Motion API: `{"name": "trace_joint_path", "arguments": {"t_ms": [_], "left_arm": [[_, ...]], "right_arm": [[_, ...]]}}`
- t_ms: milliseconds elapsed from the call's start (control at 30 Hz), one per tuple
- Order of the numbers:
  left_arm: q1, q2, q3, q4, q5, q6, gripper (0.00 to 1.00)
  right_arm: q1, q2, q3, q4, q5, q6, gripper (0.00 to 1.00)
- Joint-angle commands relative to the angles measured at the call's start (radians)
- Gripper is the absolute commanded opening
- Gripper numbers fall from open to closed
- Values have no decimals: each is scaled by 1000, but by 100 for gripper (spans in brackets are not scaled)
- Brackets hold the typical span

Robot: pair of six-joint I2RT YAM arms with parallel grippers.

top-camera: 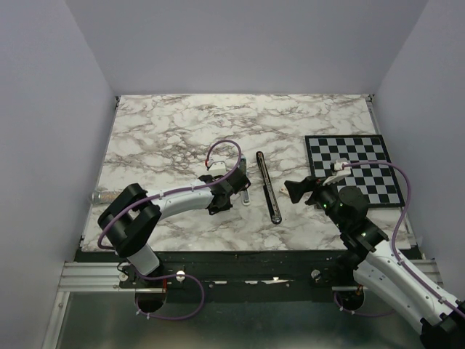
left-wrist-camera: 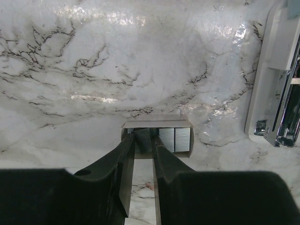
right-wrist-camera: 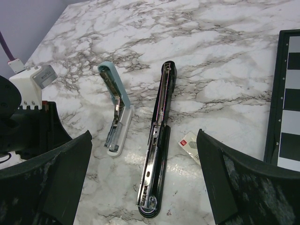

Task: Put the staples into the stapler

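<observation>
The black stapler (top-camera: 268,187) lies opened out flat at the table's middle, its silvery channel (right-wrist-camera: 154,159) facing up. In the left wrist view a small open box (left-wrist-camera: 157,123) holds dull-grey blocks of the staples (left-wrist-camera: 175,139) side by side. My left gripper (left-wrist-camera: 143,137) has its fingertips inside the left part of that box, narrowed to about one block's width on the staples there; the tips hide the grip itself. It sits just left of the stapler (top-camera: 240,190). My right gripper (top-camera: 296,190) hovers right of the stapler, open wide and empty (right-wrist-camera: 144,136).
A white and pale-blue stapler (right-wrist-camera: 116,123) (left-wrist-camera: 276,93) lies hinged open left of the black one, close beside the left gripper. A small white packet with a red label (right-wrist-camera: 189,143) lies right of the black stapler. A checkerboard (top-camera: 354,169) covers the right side.
</observation>
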Motion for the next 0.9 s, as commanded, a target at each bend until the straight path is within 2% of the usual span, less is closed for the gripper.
{"name": "trace_joint_path", "arguments": {"t_ms": [0, 300, 733, 867], "left_arm": [[-6, 26, 3, 2, -7, -26, 29], [-5, 37, 3, 2, -9, -51, 32], [-6, -6, 9, -11, -29, -55, 19], [-6, -28, 27, -27, -46, -42, 19]], "right_arm": [[5, -11, -14, 9, 7, -8, 100], [5, -14, -16, 9, 7, -8, 100], [8, -14, -13, 9, 7, -10, 100], [8, -13, -13, 9, 7, -8, 100]]}}
